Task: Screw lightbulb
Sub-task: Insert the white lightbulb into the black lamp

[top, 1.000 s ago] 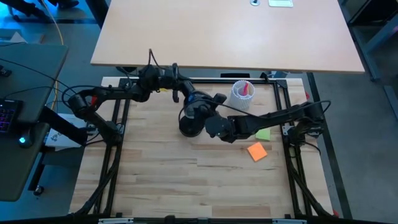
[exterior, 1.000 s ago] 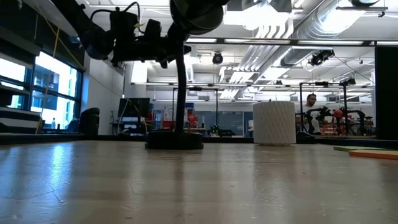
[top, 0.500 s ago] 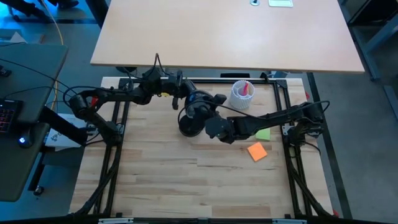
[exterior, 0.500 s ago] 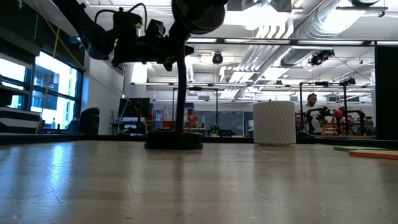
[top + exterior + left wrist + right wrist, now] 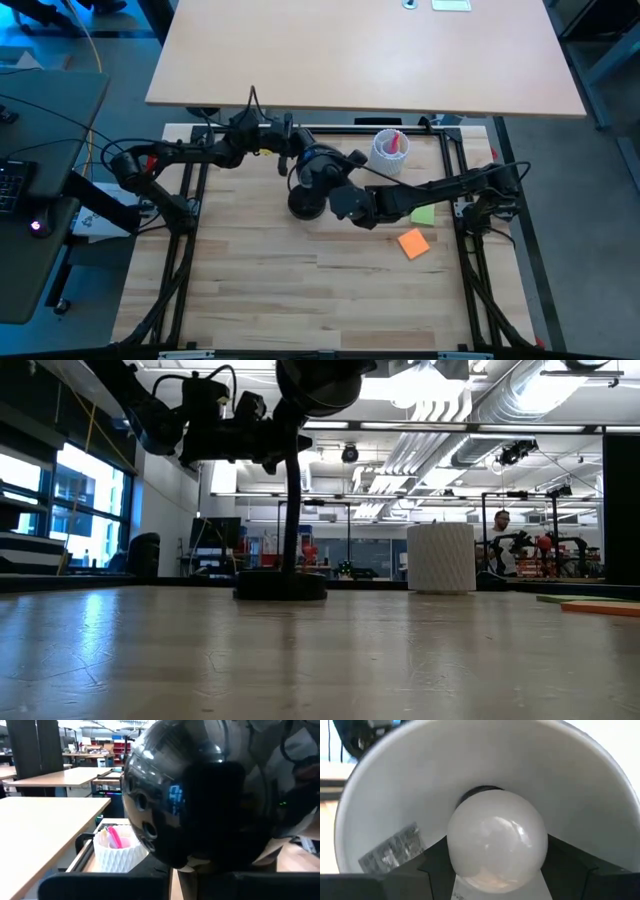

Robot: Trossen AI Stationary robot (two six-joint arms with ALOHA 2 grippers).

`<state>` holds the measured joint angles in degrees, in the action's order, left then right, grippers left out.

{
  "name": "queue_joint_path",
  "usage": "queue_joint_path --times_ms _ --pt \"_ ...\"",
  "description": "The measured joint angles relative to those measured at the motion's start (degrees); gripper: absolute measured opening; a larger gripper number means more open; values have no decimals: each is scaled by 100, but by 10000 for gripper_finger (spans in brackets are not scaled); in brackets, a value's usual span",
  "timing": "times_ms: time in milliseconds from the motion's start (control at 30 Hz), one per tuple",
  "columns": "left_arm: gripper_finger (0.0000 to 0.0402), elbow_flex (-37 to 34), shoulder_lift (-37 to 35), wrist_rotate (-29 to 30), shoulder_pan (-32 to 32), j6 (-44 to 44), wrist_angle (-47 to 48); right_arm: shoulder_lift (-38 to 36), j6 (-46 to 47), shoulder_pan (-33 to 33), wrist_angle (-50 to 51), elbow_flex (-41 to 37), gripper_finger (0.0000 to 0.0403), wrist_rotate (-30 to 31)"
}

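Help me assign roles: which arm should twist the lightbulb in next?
The right. Its end effector holds the lightbulb inside the lamp shade, at the socket. The left end effector is at the shade's outside.

a white lightbulb (image 5: pixel 496 836) inside a white-lined, glossy black lamp shade (image 5: pixel 200 795); a white ribbed cup (image 5: pixel 387 152) holds something pink; orange and green notes (image 5: pixel 413 243).

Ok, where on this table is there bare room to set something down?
The whole near half of the wooden table is bare, in front of the orange note. The far left corner is taken up by the left arm. It is crowded at the far middle, around the lamp, both pincers and the white cup.
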<state>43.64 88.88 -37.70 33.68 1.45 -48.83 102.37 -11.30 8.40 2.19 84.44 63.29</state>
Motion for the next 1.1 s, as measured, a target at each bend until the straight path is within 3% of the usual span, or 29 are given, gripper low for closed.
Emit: queue_joint_path --times_ms 233,533,800,1100 --pt "11 -2 -113 431 -211 -341 190 -26 1222 -13 -156 -7 236 2" --pt "11 -2 -735 1726 -588 -1261 1285 -50 1787 -24 -116 -7 236 -34" --pt "11 -2 -1161 3340 -1154 -2292 2046 -197 2647 -92 121 -7 237 -465" --pt "1 -2 -1191 5069 -1811 -3203 2249 -284 3928 -136 478 2 237 -799"
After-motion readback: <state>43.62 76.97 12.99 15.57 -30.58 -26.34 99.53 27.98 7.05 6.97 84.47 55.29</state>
